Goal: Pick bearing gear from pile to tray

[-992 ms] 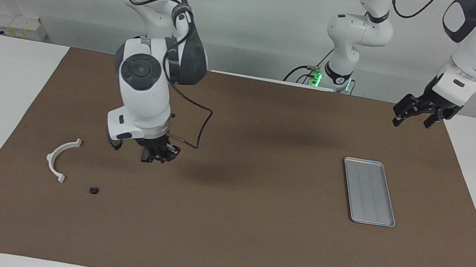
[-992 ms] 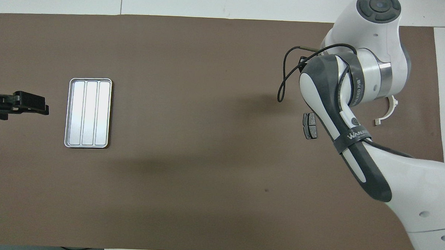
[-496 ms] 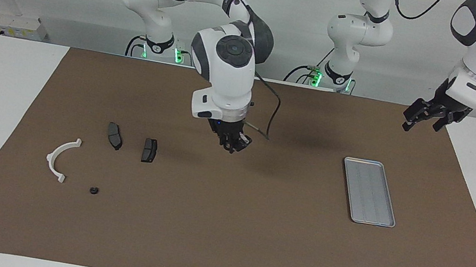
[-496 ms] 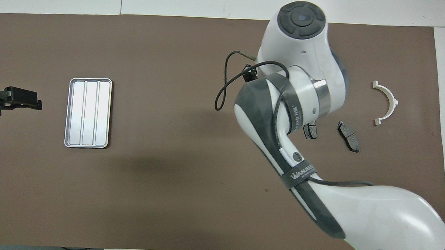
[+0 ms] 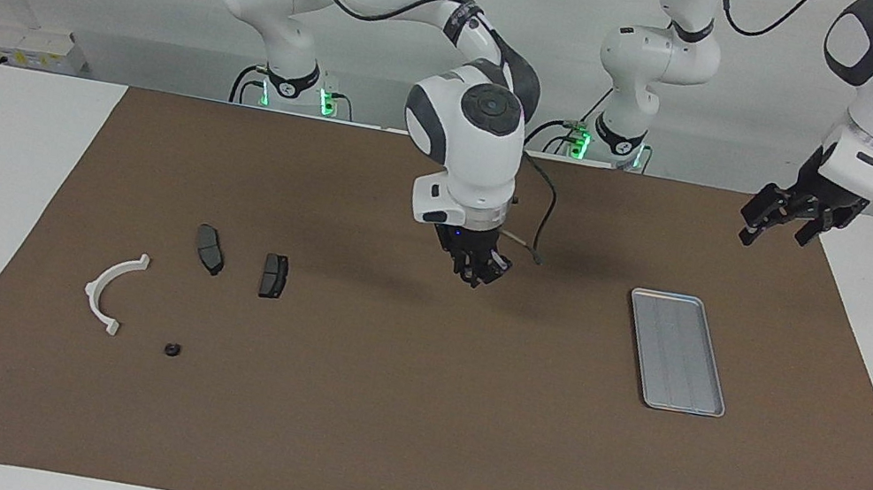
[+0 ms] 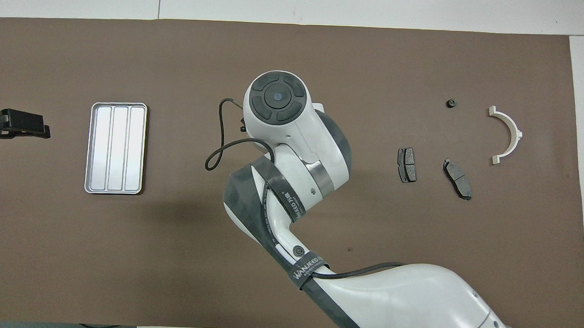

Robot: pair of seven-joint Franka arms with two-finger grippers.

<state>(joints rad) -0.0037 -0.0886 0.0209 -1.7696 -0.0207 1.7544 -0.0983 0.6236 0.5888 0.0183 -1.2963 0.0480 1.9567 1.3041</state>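
A single tiny black round bearing gear (image 5: pixel 172 348) (image 6: pixel 450 102) lies on the brown mat at the pile, toward the right arm's end. The light-grey ribbed tray (image 5: pixel 678 352) (image 6: pixel 116 148) sits empty toward the left arm's end. My right gripper (image 5: pixel 478 273) hangs over the bare mat between pile and tray, fingertips drawn together; I cannot make out anything between them. In the overhead view its own arm hides it. My left gripper (image 5: pixel 782 218) (image 6: pixel 19 125) waits open in the air beside the tray, holding nothing.
The pile also holds a white half-ring bracket (image 5: pixel 94 291) (image 6: pixel 518 135) and two dark grey brake pads (image 5: pixel 209 248) (image 5: pixel 274 276) (image 6: pixel 407 164) (image 6: pixel 457 178). The brown mat (image 5: pixel 403 437) covers most of the white table.
My right arm has swung from the pile across the mat toward the tray, uncovering both brake pads. The left gripper drifted slightly away from the tray.
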